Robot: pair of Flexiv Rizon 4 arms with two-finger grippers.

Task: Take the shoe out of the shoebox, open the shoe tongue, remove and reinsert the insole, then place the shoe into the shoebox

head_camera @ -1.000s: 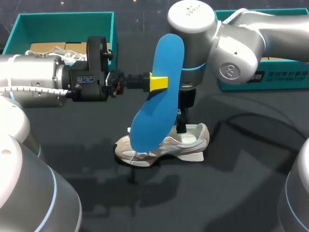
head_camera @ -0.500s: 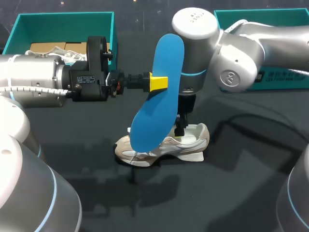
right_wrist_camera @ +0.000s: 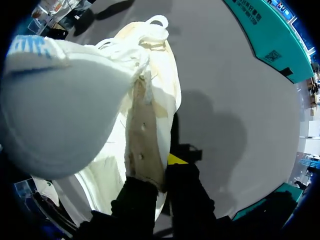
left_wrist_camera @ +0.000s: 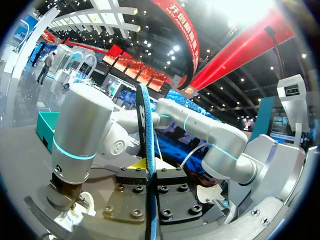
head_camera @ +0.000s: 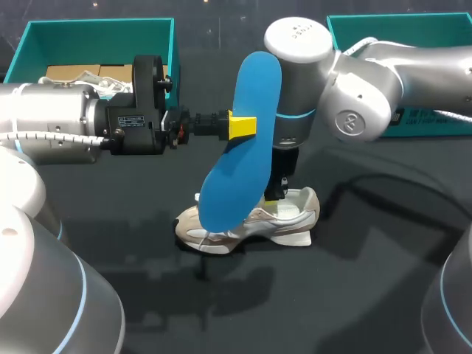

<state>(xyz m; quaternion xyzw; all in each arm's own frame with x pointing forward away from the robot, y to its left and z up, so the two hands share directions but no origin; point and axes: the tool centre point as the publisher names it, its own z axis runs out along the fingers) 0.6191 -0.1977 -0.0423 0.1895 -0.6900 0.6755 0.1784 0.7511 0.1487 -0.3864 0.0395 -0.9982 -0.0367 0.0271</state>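
The white and beige shoe (head_camera: 289, 221) stands on its sole near the middle of the tabletop (head_camera: 369, 287), toe toward the left edge. The right gripper (head_camera: 276, 195) reaches down into its heel opening. In the right wrist view its 2 dark fingers (right_wrist_camera: 189, 196) are pinched on the shoe's side wall (right_wrist_camera: 146, 150).

The left gripper (head_camera: 242, 125) hangs above the shoe, its 2 fingers clamped on the blue insole (head_camera: 240, 147), which is held upright and slightly tilted. A teal shoebox (head_camera: 96, 31) sits at the far left corner, and a second teal box (head_camera: 383, 22) sits at the far right corner.
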